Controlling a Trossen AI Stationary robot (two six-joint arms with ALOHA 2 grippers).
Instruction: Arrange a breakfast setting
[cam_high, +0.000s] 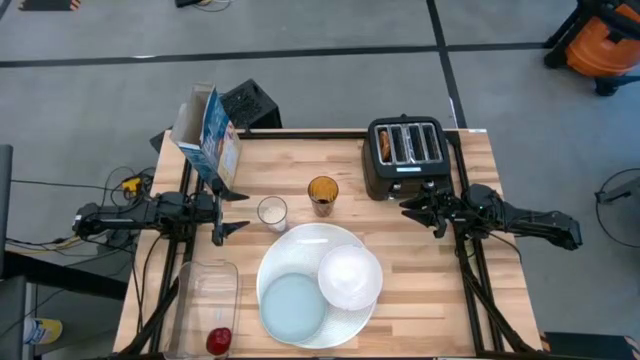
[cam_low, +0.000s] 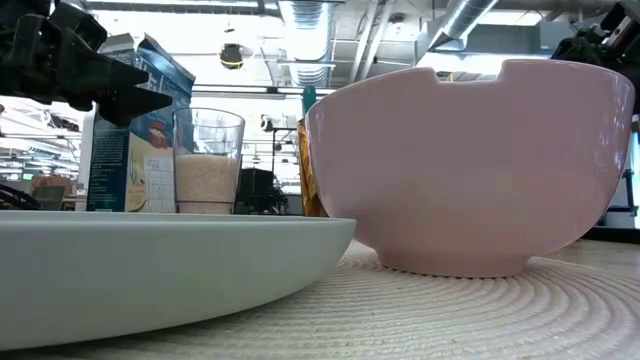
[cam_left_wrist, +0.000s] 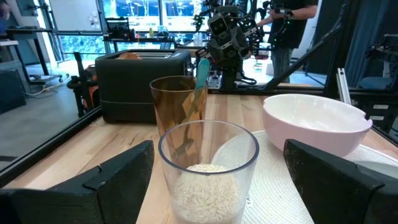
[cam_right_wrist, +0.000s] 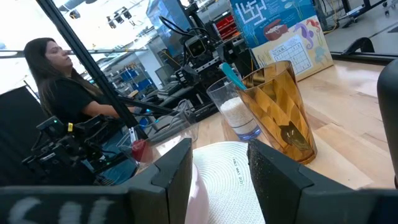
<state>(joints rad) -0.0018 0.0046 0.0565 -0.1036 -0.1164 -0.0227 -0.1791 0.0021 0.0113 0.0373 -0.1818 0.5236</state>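
A large white round mat carries a small pale-blue plate (cam_high: 292, 306) and a pale pink bowl (cam_high: 350, 277). A clear glass of pale grains (cam_high: 272, 212) stands beside an amber glass (cam_high: 322, 193), which holds the blue-handled spoon (cam_left_wrist: 202, 74). The blue cereal box (cam_high: 208, 135) stands upright at the far left. The browned bagel (cam_high: 384, 145) sticks up from a slot of the black toaster (cam_high: 405, 155). The red apple (cam_high: 218, 341) lies in the clear tub (cam_high: 205, 295). My left gripper (cam_high: 238, 211) is open, its fingers (cam_left_wrist: 118, 180) left of the clear glass. My right gripper (cam_high: 420, 212) is open and empty, just near of the toaster. No orange flakes show.
The toaster stands at the far right, the tub at the near left corner. Bare wood lies right of the mat (cam_high: 440, 290) and between the box and the toaster (cam_high: 300, 155). A person (cam_right_wrist: 68, 93) sits beyond the table's left side, another stands beyond its right (cam_left_wrist: 289, 25).
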